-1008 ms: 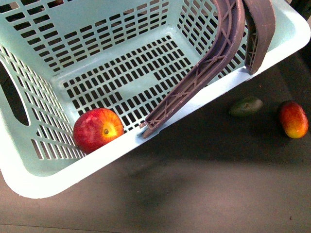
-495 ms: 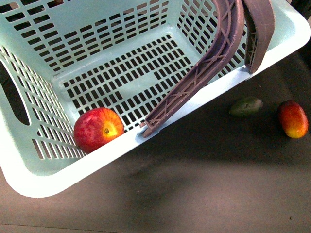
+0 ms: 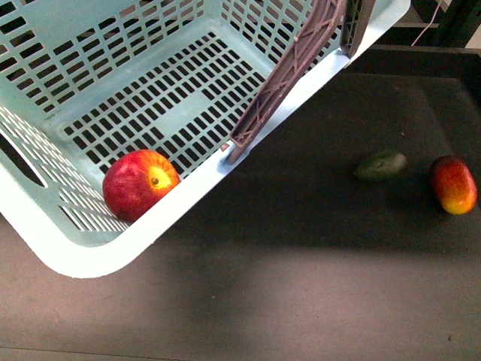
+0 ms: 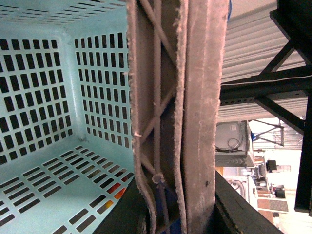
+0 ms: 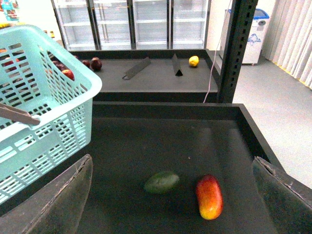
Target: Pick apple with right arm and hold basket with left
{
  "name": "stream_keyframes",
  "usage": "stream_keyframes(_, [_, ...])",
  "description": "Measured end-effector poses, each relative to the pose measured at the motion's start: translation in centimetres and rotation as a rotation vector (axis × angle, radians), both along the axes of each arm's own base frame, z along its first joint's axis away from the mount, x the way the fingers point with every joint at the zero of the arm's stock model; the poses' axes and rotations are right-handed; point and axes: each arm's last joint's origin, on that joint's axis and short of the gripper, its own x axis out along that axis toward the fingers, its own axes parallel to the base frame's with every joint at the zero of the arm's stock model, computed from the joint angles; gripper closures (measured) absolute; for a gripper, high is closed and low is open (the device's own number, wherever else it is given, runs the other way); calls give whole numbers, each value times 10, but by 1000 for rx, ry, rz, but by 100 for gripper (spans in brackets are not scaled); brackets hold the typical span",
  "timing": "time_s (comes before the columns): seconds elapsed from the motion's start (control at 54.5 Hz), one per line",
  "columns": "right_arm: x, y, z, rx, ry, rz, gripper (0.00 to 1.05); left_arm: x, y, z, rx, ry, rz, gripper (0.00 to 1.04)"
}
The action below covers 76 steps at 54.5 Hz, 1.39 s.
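Observation:
The red apple (image 3: 139, 184), yellow round its stem dimple, lies inside the mint-green basket (image 3: 90, 259), in the corner nearest me. The basket hangs tilted, with its brown latticed handle (image 3: 289, 64) running up out of the front view. My left gripper (image 4: 178, 214) is shut on that handle (image 4: 158, 97); only the handle's strips show between its jaws. My right gripper (image 5: 170, 195) is open, with a finger (image 5: 56, 202) at each side of its view and nothing between them. It hovers over the dark table, to the right of the basket (image 5: 58, 105).
A dark green avocado (image 3: 381, 165) and an elongated red-orange fruit (image 3: 453, 184) lie on the dark table (image 3: 301, 286) right of the basket, below my right gripper. A black post (image 5: 238, 48) and a shelf with fruit stand beyond.
The basket has swung up and to the left in the front view, carrying the apple with it. The avocado and the oval fruit have not moved.

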Motion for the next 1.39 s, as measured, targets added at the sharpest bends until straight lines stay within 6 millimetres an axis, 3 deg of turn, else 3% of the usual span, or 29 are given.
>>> stream_keyframes(0.22, [0, 0, 0, 0, 0, 0, 9, 15, 18, -7, -43, 16, 52, 86])
stream_keyframes(0.55, [0, 0, 0, 0, 0, 0, 9, 52, 54, -43, -73, 74, 281, 86])
stream_keyframes(0.862, [0, 0, 0, 0, 0, 0, 9, 85, 85, -90, -153, 216, 478, 86])
stream_keyframes(1.082, [0, 0, 0, 0, 0, 0, 9, 96, 106, -108, -192, 254, 624, 86])
stream_keyframes(1.393, [0, 0, 0, 0, 0, 0, 9, 96, 117, -116, -228, 276, 719, 86])
